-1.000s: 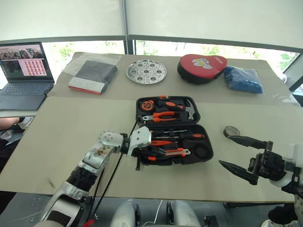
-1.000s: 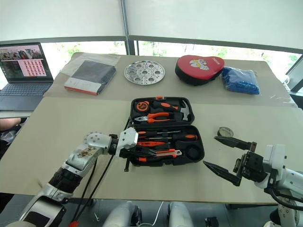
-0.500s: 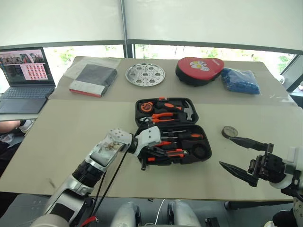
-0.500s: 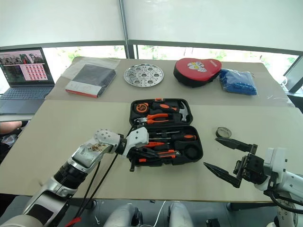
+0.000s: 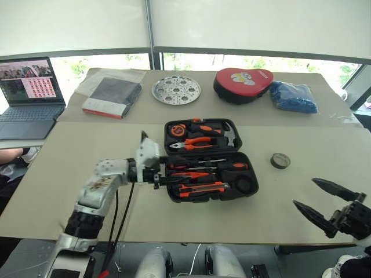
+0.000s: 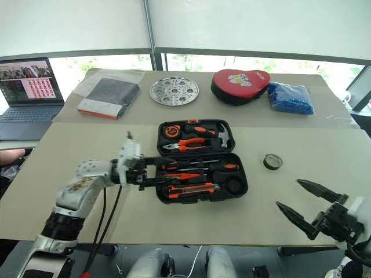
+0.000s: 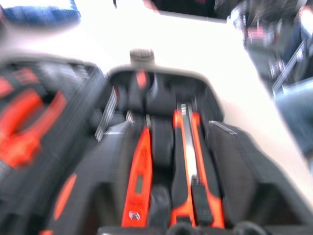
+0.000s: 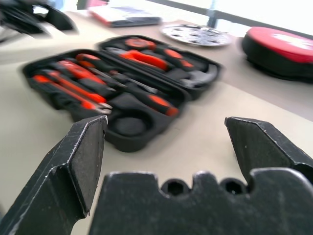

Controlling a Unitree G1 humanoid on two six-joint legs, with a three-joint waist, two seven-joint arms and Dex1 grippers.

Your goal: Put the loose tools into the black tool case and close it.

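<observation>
Since a second ago, left gripper has drawn back from inside the black tool case to its near-left edge; right gripper has swung out toward the table's right corner, well apart from everything.

Left jaws: appear parted and empty at the case rim, though wrist view is blurred, so this is a fair guess. Right jaws: wide apart, holding nothing.

Case lies open, flat. Ahead of the left jaws in the lower tray sit the tester pen and the utility knife, side by side in their recesses. Two screwdrivers lie in the slots beyond them. Round recess at the tray's far end looks vacant.

Roll of black tape is loose on the table, beyond the right jaws and right of the case.

Handling judgement: tape is light, rigid enough as a ring, slightly tacky at the edge, not fragile. Best pinched across its outer rim from above. Lid is stiff hinged plastic; push at its far edge, then press near the latch.
</observation>
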